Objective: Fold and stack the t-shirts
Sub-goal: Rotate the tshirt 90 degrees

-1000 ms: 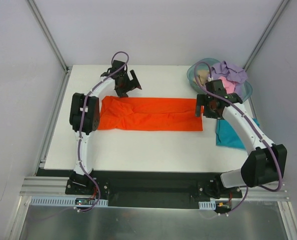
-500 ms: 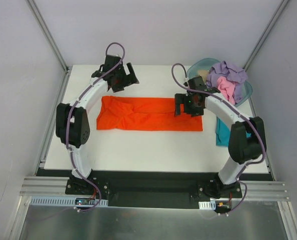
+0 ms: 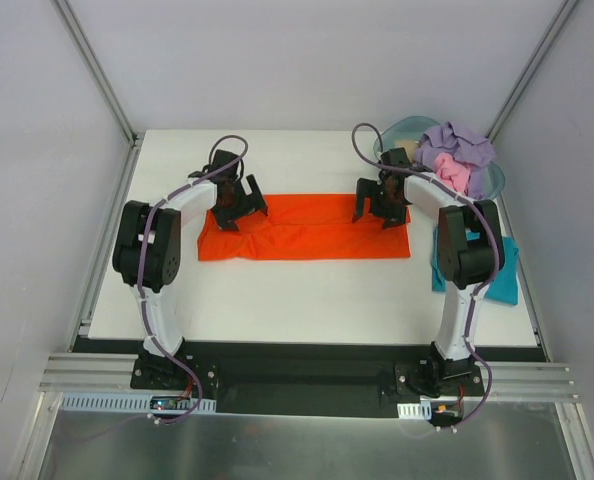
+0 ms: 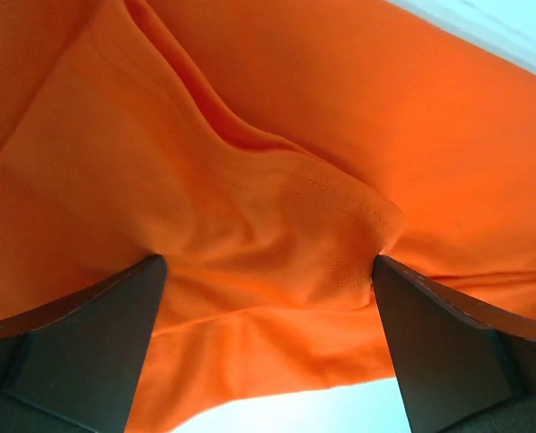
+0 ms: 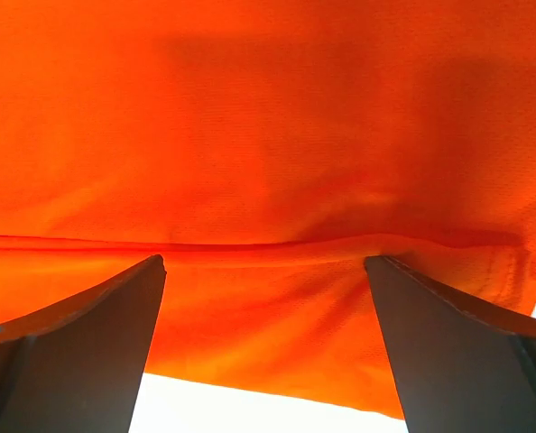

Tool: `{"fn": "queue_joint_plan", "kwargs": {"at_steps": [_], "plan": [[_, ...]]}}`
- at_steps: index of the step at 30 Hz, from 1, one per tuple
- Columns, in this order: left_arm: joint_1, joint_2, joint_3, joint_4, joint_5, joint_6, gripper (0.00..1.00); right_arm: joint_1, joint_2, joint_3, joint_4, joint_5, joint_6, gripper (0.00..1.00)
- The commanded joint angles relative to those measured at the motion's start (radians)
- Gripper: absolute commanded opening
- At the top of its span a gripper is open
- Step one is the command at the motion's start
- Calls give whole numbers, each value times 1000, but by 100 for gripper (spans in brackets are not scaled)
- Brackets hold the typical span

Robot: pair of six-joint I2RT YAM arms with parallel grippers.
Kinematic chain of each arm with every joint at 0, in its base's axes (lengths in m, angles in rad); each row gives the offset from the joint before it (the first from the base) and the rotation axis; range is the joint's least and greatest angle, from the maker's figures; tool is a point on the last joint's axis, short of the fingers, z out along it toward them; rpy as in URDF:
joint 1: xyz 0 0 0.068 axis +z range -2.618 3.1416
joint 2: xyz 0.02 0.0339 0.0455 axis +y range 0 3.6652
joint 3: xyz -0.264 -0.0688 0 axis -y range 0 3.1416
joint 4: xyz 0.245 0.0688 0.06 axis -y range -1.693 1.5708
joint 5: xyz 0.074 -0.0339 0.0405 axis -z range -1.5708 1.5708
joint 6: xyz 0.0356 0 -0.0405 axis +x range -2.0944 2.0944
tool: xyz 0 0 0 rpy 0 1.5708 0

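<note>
- Orange shirt (image 3: 307,230) lies flat as a long band across the middle of the counter (image 3: 307,300), looks folded lengthwise already.
- Left end effector (image 3: 237,203) is down on the band's left end and right end effector (image 3: 382,203) on its right end, both towards the far edge.
- Both are released: jaws spread wide, cloth between the fingers, nothing pinched.
- Left wrist view: fingers straddle a puckered ridge with a stitched hem.
- Right wrist view: fingers straddle a straight fold line just inside the cloth edge, bare counter showing past it.
- Handling, my read: light, limp, fine mesh knit, zero stiffness. It sags wherever unsupported, so it needs one hold at each end.
- Where to take hold: at the end edges, pinching through every layer. Catching only the top layer likely peels the fold open.
- The bunched ridge on the left gives more bite than flat cloth. On the right, take the fold line itself.
- Fabric probably slides easily on the smooth counter, so dragging risks new wrinkles.
- Teal shirt (image 3: 505,280) sits at the right edge. Lavender shirt (image 3: 459,140) and pink shirt (image 3: 455,176) are heaped in the tub (image 3: 392,140) at the far right.
</note>
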Motion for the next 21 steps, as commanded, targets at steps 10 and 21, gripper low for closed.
{"fn": "queue_joint_plan", "kwargs": {"at_steps": [10,21], "plan": [[49,384,435,2,113,-71,99,128,-225,-303,-77,-97,4,99],[18,778,1066,175,340,-311,99,554,-277,-231,-116,-400,-68,96]]}}
